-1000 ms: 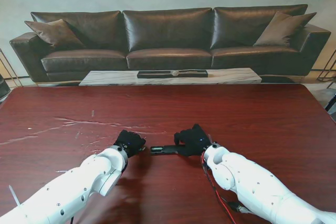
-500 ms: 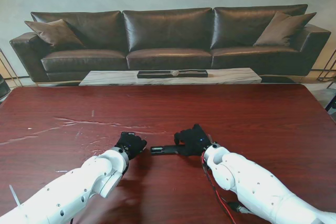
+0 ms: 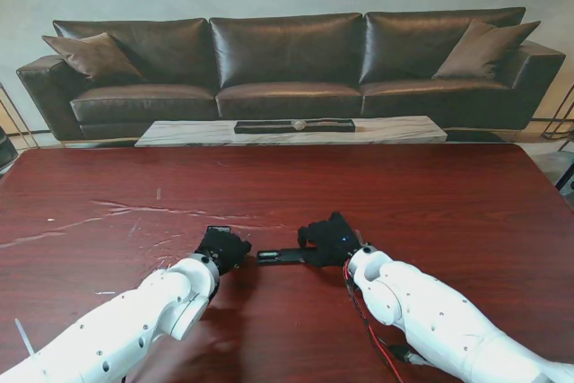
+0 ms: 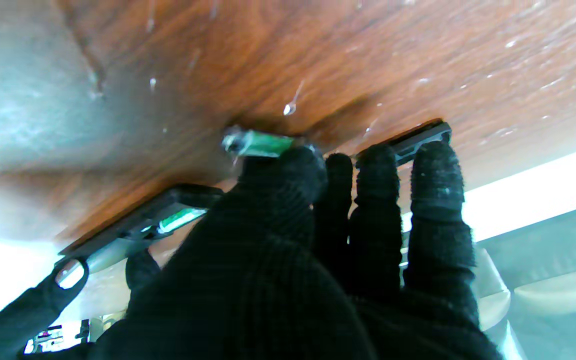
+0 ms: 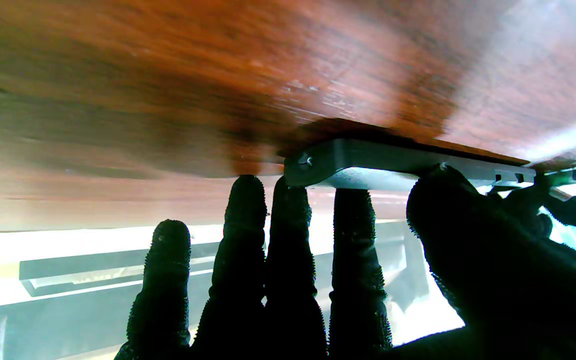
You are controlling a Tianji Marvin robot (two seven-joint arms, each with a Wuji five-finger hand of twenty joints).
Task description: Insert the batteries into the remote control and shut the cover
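Both arms are reaching in from the near corners of the dark red bench [image 3: 404, 195], their black-gloved hands meeting near its middle, close to me. The right robot hand [image 3: 330, 239] is lying palm down over one end of the remote control [image 3: 280, 256], a slim black body resting flat on the bench. In the right wrist view the thumb [image 5: 460, 225] is pressing against the remote's side [image 5: 398, 162] while the four fingers [image 5: 288, 240] are standing nearly straight and close together beside its rounded end, so the hand is bracing the remote between thumb and fingers.

The left robot hand [image 3: 222, 247] is sitting just left of the remote's free end, palm down, fingers curled. Its wrist view shows the thumb and forefinger pinching a green battery [image 4: 258, 142] against the bench, with the other fingertips [image 4: 435, 165] touching a separate black cover [image 4: 420, 137]. The remote's open compartment [image 4: 168, 220] is lying just beside the thumb.
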